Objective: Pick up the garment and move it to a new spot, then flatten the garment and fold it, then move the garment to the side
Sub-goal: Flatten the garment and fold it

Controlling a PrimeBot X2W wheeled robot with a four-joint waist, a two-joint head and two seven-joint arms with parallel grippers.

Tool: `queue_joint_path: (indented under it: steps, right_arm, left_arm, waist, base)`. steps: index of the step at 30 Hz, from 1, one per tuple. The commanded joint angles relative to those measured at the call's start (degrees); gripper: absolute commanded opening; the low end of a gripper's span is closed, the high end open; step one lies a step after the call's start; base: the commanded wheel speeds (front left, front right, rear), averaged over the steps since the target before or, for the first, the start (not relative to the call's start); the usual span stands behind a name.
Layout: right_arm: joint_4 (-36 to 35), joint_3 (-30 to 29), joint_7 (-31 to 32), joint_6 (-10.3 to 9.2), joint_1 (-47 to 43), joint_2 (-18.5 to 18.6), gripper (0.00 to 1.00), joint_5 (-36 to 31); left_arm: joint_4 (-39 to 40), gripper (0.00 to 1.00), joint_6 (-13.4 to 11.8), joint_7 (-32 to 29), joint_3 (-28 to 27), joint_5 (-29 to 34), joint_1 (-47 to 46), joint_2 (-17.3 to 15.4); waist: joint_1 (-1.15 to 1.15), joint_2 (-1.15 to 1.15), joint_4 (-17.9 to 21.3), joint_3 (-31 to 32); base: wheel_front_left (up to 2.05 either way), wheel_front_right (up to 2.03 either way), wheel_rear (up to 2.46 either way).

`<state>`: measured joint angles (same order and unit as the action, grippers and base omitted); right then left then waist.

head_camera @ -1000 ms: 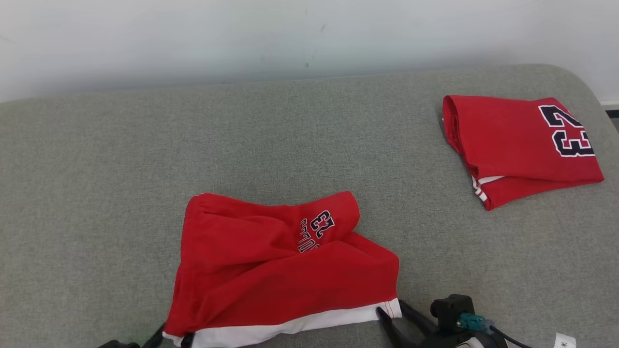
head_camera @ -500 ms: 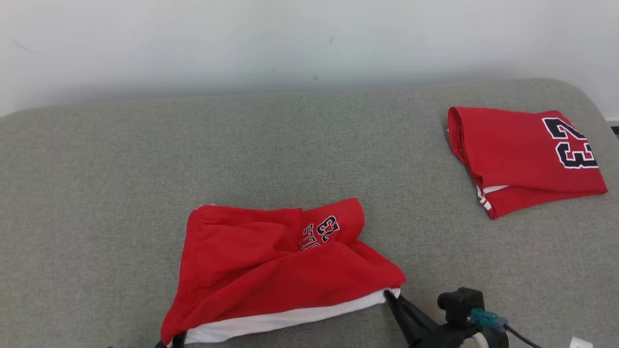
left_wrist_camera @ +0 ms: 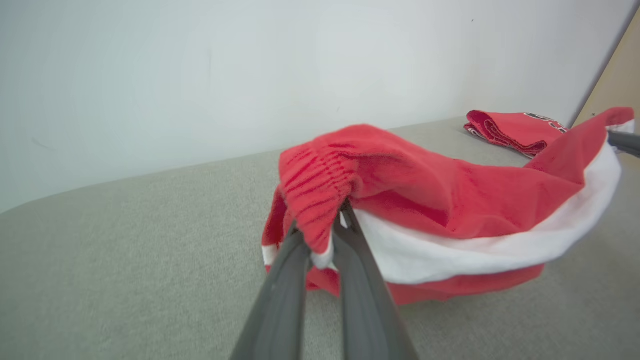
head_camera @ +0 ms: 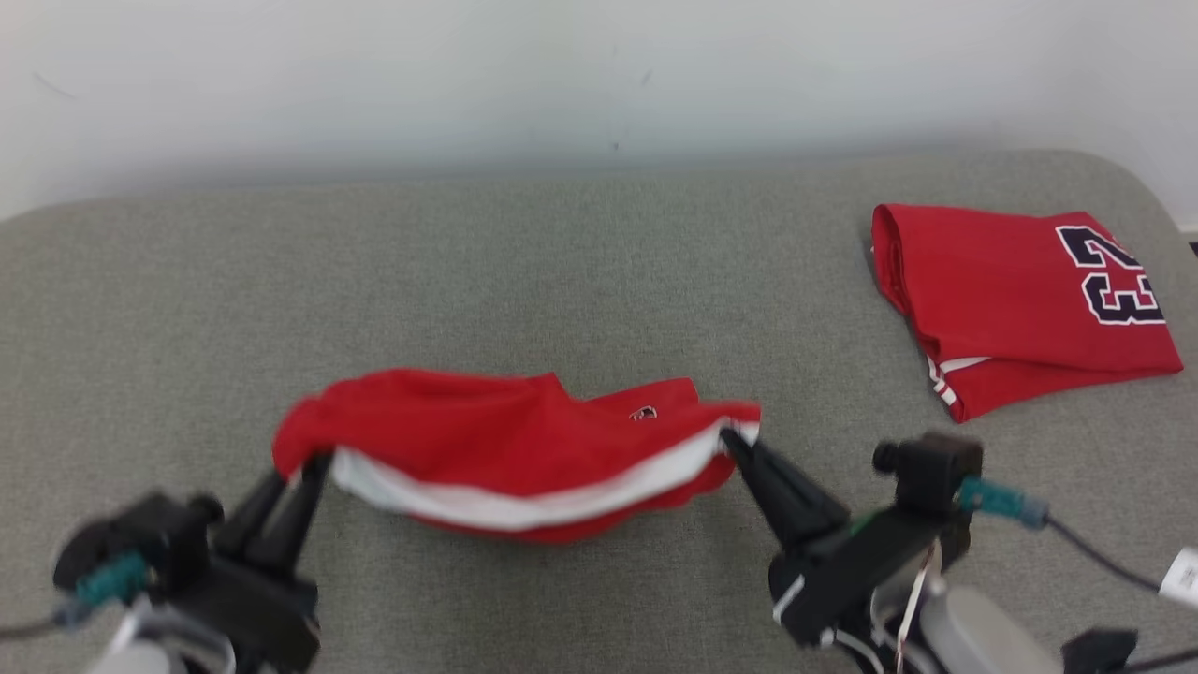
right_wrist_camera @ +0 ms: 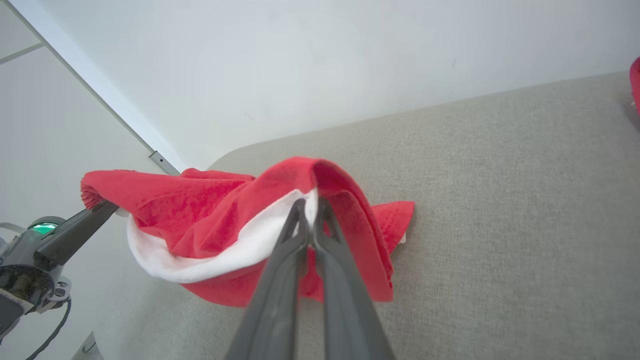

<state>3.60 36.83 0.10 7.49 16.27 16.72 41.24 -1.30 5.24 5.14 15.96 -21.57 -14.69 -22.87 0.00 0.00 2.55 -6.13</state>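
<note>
the red shorts hang slack between two pincers above the grey padded surface. the left pincer is clamped on a gathered corner and the right pincer on the white-trimmed edge (lowest fold maybe touching, hard to tell). a folded red jersey lies well apart, far right.

garment print unreadably small | left end effector blurred, head view | folded jersey cut off, right wrist view
</note>
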Motion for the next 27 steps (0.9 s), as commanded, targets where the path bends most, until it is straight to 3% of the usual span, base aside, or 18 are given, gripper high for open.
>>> queue_joint_path:
  steps: [1, 8, 13, 18, 27]
  right_arm:
    - [-0.7, -0.4, 0.2, 0.00, 2.5, 0.0, 0.00, 1.1]
    - [2.6, -2.1, 1.8, 0.00, 17.8, -2.0, 0.00, 5.1]
    - [10.2, -5.3, 2.9, 0.00, 32.8, -4.9, 0.00, 8.4]
    - [19.9, -8.5, 4.1, 0.00, 48.9, -7.0, 0.00, 10.7]
    - [38.8, -15.2, 1.7, 0.00, 74.2, -10.9, 0.00, 11.7]
  left_arm:
    - [0.6, 0.00, 0.6, -0.8, -0.2, -0.4, -3.3, -1.0]
    - [-2.0, 0.00, 2.1, -5.5, 1.9, -3.5, -21.1, -5.6]
    - [-6.5, 0.00, 2.1, -7.7, 7.3, -6.8, -36.6, -10.0]
    - [-13.2, 0.00, 2.2, -8.9, 13.0, -11.9, -52.3, -11.5]
    - [-27.9, 0.00, 2.2, -8.0, 14.7, -17.8, -75.9, -7.0]
  waist:
    - [0.00, 0.00, 0.3, -1.5]
    - [0.00, 0.00, 1.4, -6.8]
    - [0.00, 0.00, 1.7, -10.7]
    - [0.00, 0.00, 1.5, -14.1]
    - [0.00, 0.00, 2.6, -16.4]
  base:
    - [0.00, 0.00, 0.00]
    - [0.00, 0.00, 0.00]
    - [0.00, 0.00, 0.00]
    - [0.00, 0.00, 0.00]
    - [0.00, 0.00, 0.00]
